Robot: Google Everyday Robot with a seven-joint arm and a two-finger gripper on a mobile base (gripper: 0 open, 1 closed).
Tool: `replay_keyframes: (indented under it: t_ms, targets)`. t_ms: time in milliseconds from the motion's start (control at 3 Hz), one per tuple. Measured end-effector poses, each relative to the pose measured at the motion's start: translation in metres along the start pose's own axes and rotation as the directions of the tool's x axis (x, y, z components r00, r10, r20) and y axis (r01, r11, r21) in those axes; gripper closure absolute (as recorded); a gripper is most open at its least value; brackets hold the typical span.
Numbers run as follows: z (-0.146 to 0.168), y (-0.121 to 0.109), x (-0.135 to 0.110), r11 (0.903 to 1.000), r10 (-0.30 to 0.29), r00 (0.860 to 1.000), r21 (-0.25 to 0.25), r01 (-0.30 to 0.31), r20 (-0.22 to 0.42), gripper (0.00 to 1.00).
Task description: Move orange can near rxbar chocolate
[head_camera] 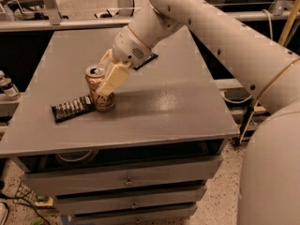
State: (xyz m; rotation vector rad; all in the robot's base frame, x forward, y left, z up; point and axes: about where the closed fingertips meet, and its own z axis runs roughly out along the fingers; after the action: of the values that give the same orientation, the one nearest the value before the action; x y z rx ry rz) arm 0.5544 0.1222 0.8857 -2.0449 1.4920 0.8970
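We see the gripper (101, 78) at the surface's (178, 102) left, fingers (112, 78) clamped on the can (95, 73), can base just beside the bar's (72, 108) right end.

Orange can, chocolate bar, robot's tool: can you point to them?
orange can (93, 82), camera view, its side, left of the pale finger.
rxbar chocolate (72, 108), camera view, middle of the wrapper.
tool (104, 84), camera view, midway between its fingertips, shut on the can.

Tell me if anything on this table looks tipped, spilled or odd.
Nothing is spilled. The orange can stands straight, clamped in the gripper, with its base right beside the rxbar chocolate.
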Motion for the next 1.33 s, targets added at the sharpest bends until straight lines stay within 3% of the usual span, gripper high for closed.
replay_keyframes:
  t_ms: [1000, 1333]
  targets:
    - [0.0005, -0.0002, -0.0009, 1.0, 0.0, 1.0, -0.001, 0.0, 0.0, 0.28]
    - [0.0013, -0.0003, -0.0006, 1.0, -0.001, 1.0, 0.0, 0.001, -0.001, 0.0]
